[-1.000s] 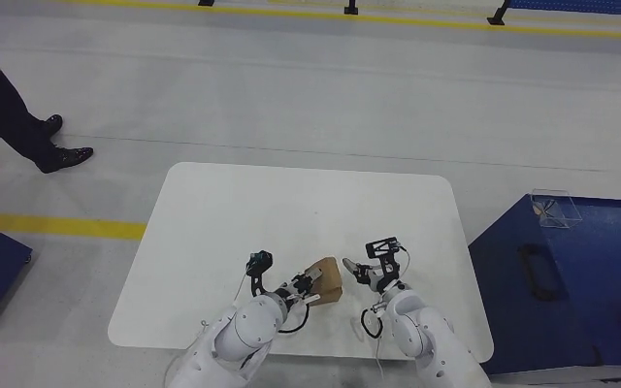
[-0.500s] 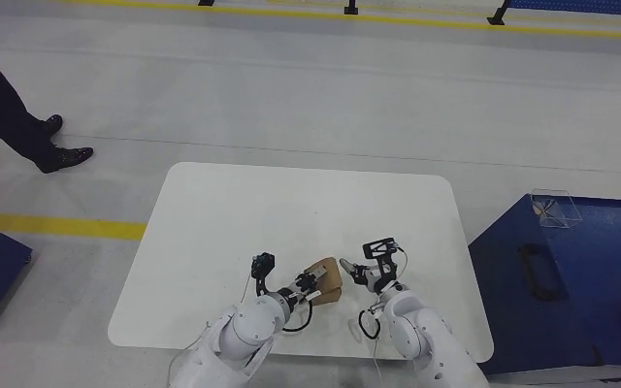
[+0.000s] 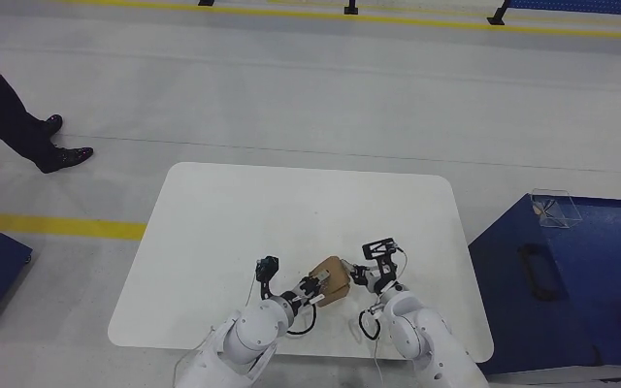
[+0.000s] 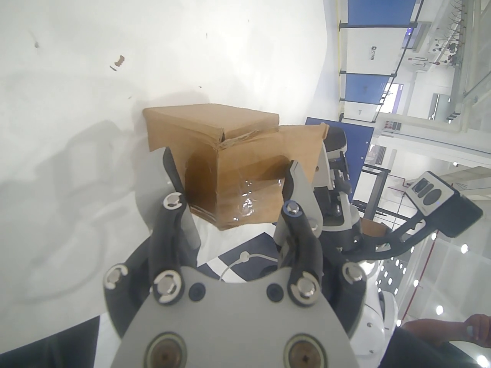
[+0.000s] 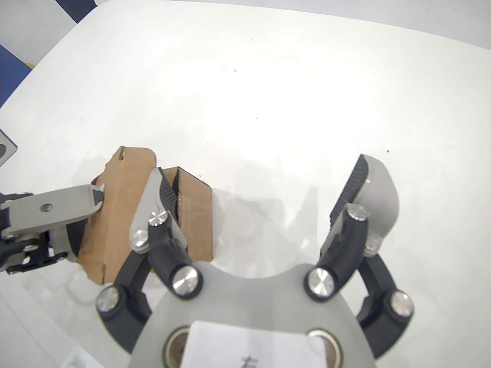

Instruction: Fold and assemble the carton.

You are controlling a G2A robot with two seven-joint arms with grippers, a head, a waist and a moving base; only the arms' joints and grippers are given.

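White table (image 3: 243, 213) on a grey floor (image 3: 291, 97) with yellow lines. Carton (image 3: 330, 279) sits close to the table's near edge, about midway along it, between the two arms.

Left gripper (image 4: 231, 160): fingers spread to the carton's width, one on each side of a bottom corner. Appears clamped on it, though pad contact is partly hidden, so I take it as a hold, not a certainty.

Right gripper (image 5: 261, 165): fingers wide apart, holding nothing. One finger lies against the carton where two panels meet at a dark gap; the other hangs over bare table, well clear.

Risks from here:
- Right finger presses from one side only. A hard push could twist the carton out of the left hold, since that hold is on a corner and not a flat face.
- Carton is near the table edge; a slip toward the robot could send it off.
- Squeezing across a corner may crush the board rather than fold it.
- Open flap (image 5: 128, 166) has a ragged rim and could tear if caught.

Carton's look: small, brown corrugated board, already roughly box-shaped. Top face closed, with a frayed seam at one corner. Clear tape (image 4: 245, 197) glints on a side panel. The rounded flap stands proud of the body, not yet tucked. Judgement: assembly well along, closing unfinished.
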